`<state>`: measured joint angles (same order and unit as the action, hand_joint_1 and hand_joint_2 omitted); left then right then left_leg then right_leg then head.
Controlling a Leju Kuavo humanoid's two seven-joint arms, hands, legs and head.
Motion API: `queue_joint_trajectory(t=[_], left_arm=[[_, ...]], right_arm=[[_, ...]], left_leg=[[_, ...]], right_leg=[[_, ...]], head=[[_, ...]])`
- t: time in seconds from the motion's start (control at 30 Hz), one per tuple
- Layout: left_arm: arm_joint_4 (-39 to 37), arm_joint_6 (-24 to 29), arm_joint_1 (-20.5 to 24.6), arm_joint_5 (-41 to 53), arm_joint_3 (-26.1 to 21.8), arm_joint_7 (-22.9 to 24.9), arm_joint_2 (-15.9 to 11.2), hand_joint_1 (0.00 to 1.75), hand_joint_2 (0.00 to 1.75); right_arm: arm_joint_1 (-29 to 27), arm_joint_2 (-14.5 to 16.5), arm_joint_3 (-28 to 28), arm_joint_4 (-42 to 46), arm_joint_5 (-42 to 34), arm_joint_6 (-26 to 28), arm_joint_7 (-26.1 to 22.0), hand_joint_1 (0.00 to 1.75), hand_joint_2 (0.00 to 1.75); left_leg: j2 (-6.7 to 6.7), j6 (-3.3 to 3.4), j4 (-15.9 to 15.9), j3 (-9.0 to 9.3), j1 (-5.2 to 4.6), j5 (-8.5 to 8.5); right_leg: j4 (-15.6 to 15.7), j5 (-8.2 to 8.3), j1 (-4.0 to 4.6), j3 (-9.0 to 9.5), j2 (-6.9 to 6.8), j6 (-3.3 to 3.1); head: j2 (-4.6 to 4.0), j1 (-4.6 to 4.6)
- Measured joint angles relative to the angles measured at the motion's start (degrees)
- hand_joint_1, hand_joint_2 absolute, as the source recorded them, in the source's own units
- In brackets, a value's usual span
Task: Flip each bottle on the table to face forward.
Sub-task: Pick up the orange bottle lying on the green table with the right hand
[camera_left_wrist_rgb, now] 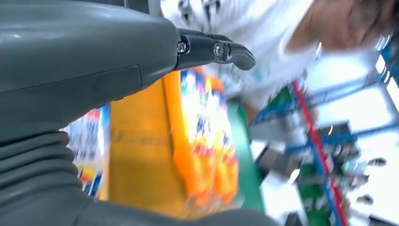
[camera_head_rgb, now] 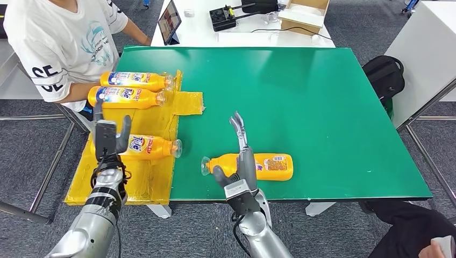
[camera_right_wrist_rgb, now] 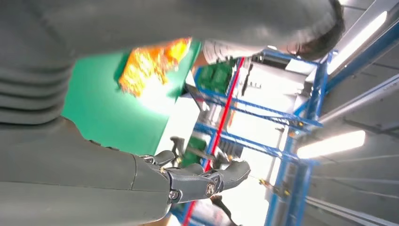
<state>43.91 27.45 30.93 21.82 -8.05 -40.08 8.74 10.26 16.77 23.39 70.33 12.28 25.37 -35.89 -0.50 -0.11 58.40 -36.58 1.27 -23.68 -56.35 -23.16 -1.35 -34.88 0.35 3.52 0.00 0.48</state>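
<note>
With its fingers spread and holding nothing, the right robot hand point(camera_head_rgb: 240, 161) hovers over the back-up bottle point(camera_head_rgb: 266, 166) on the green table point(camera_head_rgb: 301, 102); it should grip mid-body before rolling it.

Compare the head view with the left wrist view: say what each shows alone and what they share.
Head view alone: the right hand over the lone bottle lying back side up, and the tablet.
Left wrist view alone: blurred blue shelving.
Both: the green table, the left hand, orange bottles on the yellow sheet, and a person in white.
</note>
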Motion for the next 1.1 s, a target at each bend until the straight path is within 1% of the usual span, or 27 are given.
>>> queue_joint_trajectory(t=[0.07,0.17,0.27,0.37,0.47,0.63,0.8,0.87,0.97,1.1], left_arm=[[4.9,3.0,-2.3,-3.2,1.3,-0.1,0.5,0.00,1.75],[11.6,5.2,-5.9,-7.1,3.3,-0.2,1.1,0.00,1.75],[15.0,4.4,-9.0,-9.3,4.1,-0.2,1.6,0.00,1.75],[17.1,3.0,-11.8,-10.0,5.0,-0.2,1.8,0.00,1.75],[17.9,2.6,-13.9,-9.9,5.8,-0.2,2.0,0.00,1.75],[18.1,2.4,-15.6,-9.7,6.5,-0.2,2.0,0.00,1.75],[17.9,3.0,-16.5,-8.4,7.0,-0.2,2.0,0.00,1.75],[17.8,3.1,-16.7,-8.1,7.1,-0.2,2.0,0.00,1.75],[17.7,3.2,-16.9,-8.0,7.3,-0.2,2.0,0.00,1.75],[17.7,3.2,-17.0,-7.9,7.3,-0.2,2.0,0.00,1.75]], right_arm=[[0.2,-0.8,0.0,0.8,2.7,1.2,1.9,0.00,1.75],[2.0,-3.8,-0.7,1.2,8.8,0.5,8.4,0.00,1.75],[4.5,-7.1,-1.9,0.3,14.5,-1.8,13.0,0.00,1.75],[6.6,-9.6,-3.5,-1.3,18.1,-3.0,14.9,0.00,1.75],[8.4,-11.4,-4.8,-3.0,19.5,-4.6,16.4,0.00,1.75],[10.1,-13.0,-6.0,-5.9,20.1,-8.0,17.8,0.00,1.75],[11.1,-13.8,-5.7,-9.7,19.9,-16.2,18.0,0.00,1.75],[11.3,-13.9,-5.1,-11.1,20.1,-18.5,18.0,0.00,1.75],[11.4,-14.2,-4.3,-12.5,20.2,-19.8,17.9,0.00,1.75],[11.6,-14.4,-3.9,-13.7,20.2,-20.0,17.8,0.00,1.75]], left_leg=[[0.01,0.00,0.0,-0.02,0.00,-0.01],[0.00,0.00,0.0,-0.05,0.00,-0.01],[0.01,0.01,0.0,-0.05,-0.02,-0.01],[0.00,0.01,0.0,-0.05,-0.03,-0.01],[0.00,0.01,0.0,-0.05,-0.02,-0.01],[0.01,0.01,0.0,-0.06,-0.01,-0.01],[0.00,0.01,0.0,-0.08,-0.01,-0.02],[-0.01,0.01,0.0,-0.09,-0.01,-0.01],[-0.01,0.01,0.0,-0.09,-0.01,-0.01],[0.00,0.01,0.0,-0.09,-0.01,-0.01]], right_leg=[[0.0,0.00,0.00,-0.01,0.00,0.00],[0.0,0.00,0.00,-0.01,0.00,0.00],[0.0,0.02,-0.02,0.00,0.00,0.02],[0.0,0.03,-0.02,0.00,-0.01,0.04],[0.0,0.03,-0.01,-0.01,0.00,0.04],[0.0,0.03,0.00,-0.02,0.00,0.04],[0.0,0.01,0.00,-0.02,-0.01,0.03],[0.0,0.01,0.00,-0.02,-0.01,0.03],[0.0,0.02,0.00,-0.02,-0.01,0.03],[0.0,0.02,0.00,-0.02,-0.01,0.03]], head=[[0.00,-0.01],[0.00,0.01],[0.00,0.02],[0.00,0.01],[0.00,0.02],[0.00,0.01],[0.00,0.00],[0.00,0.00],[0.00,-0.01],[0.00,-0.02]])
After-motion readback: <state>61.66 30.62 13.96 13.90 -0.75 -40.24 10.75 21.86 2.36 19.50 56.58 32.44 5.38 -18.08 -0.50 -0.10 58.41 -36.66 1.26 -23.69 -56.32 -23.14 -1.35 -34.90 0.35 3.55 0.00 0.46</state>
